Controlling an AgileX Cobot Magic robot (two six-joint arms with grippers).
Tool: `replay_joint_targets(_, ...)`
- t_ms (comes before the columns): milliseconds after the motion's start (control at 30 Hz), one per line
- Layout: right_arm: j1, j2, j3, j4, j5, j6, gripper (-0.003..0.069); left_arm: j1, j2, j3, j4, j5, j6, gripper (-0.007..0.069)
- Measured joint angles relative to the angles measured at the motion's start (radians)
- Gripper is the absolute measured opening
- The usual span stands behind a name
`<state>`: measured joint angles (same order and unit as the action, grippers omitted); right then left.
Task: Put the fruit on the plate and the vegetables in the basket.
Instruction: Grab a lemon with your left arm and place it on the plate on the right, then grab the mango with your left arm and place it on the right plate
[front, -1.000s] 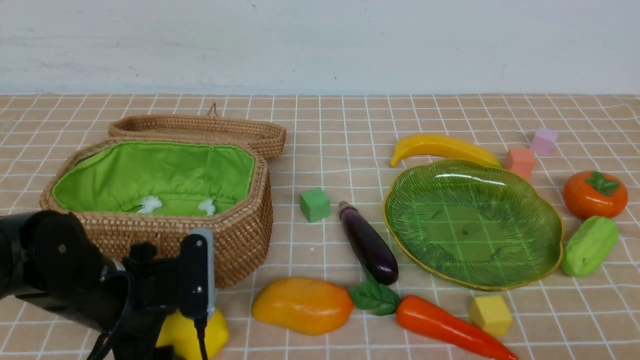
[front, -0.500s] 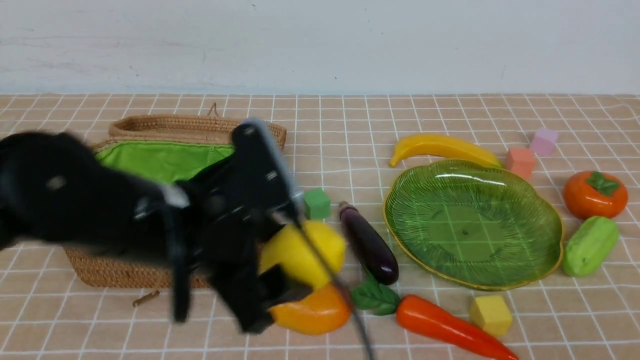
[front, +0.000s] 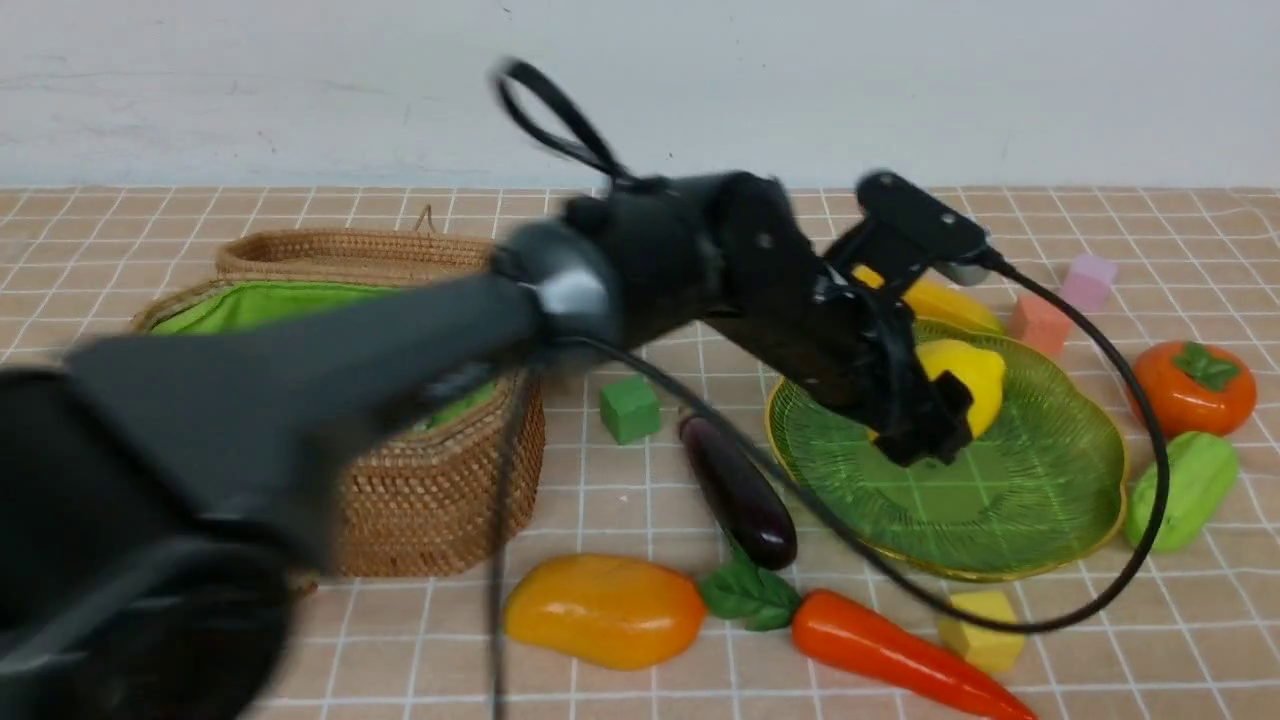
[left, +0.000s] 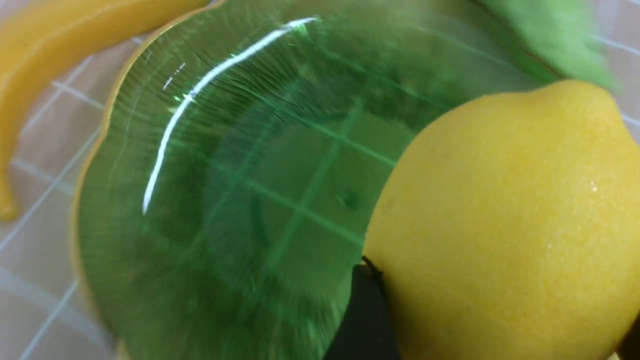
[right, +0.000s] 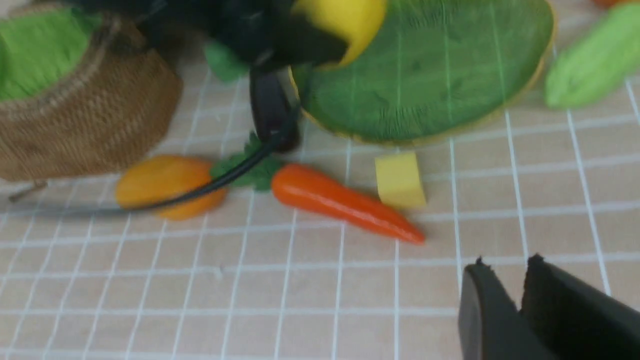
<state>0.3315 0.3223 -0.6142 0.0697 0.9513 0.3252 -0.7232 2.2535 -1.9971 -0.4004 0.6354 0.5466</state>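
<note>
Front view, left gripper (front: 948, 392): swung within the last second from the near-left corner beside the basket (front: 440, 500), across the middle, to a spot over the plate (front: 1030, 490); arm smeared with motion blur.
Grip: clamped wide around the lemon (front: 968, 378); in the left wrist view one dark finger (left: 366, 310) pressed against its side.
Lemon: a second ago low at the near left, on or just above the cloth (front: 640, 240); now hanging over the far-left part of the plate, judged not yet resting on the glass.
Plate: in the same place as before, with nothing lying in it.
Right gripper (right: 507, 262): high over the near-right cloth, jaws drawn in to a slit, nothing between them.
Other fruit: banana (front: 950, 303) just beyond the plate's far edge, persimmon (front: 1190, 392) at the far right, mango (front: 605, 610) near and central; all unmoved, all on the cloth.
Vegetables: eggplant (front: 738, 492) between basket and plate, carrot (front: 900, 660) at the near edge, gourd (front: 1180, 492) just right of the plate; all unmoved, none seen in the basket.
Meaning for the task: first fruit close to delivery. Likely next: lowering and release toward the plate's middle, to avoid a roll to the shallow rim. Left afterwards: three fruits and three vegetables.
</note>
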Motion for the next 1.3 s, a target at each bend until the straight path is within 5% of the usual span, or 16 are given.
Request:
replay_joint_targets(167, 0.000, 0.000, 0.000, 0.020, 0.049, -0.028, 0.0140, -0.014, 0.231, -0.325, 0.101, 0.103, -0.042, 0.0556)
replay_joint_targets(433, 0.000, 0.000, 0.000, 0.032, 0.057, -0.057, 0.0140, -0.014, 0.246, -0.370, 0.116, 0.131, -0.167, 0.0657)
replay_joint_targets(600, 0.000, 0.000, 0.000, 0.041, 0.056, -0.078, 0.0140, -0.014, 0.138, -0.368, 0.116, 0.375, -0.206, 0.0648)
replay_joint_targets(700, 0.000, 0.000, 0.000, 0.042, 0.056, -0.091, 0.0143, -0.014, 0.039, -0.331, 0.122, 0.517, -0.208, 0.0596)
replay_joint_targets(833, 0.000, 0.000, 0.000, 0.043, 0.047, -0.118, 0.0146, -0.016, -0.178, -0.149, 0.212, 0.591, -0.138, 0.0422)
replay_joint_targets(900, 0.000, 0.000, 0.000, 0.043, 0.036, -0.126, 0.0148, -0.016, -0.286, -0.012, 0.274, 0.598, -0.044, 0.0302)
replay_joint_targets(1000, 0.000, 0.000, 0.000, 0.043, 0.033, -0.130, 0.0150, -0.015, -0.393, 0.181, 0.325, 0.601, 0.097, 0.0237)
replay_joint_targets(1167, 0.000, 0.000, 0.000, 0.043, 0.032, -0.138, 0.0150, -0.015, -0.461, 0.437, 0.344, 0.514, 0.250, 0.0332)
replay_joint_targets(1300, 0.000, 0.000, 0.000, 0.043, 0.032, -0.157, 0.0151, -0.015, -0.434, 0.604, 0.400, 0.262, 0.285, 0.0592)
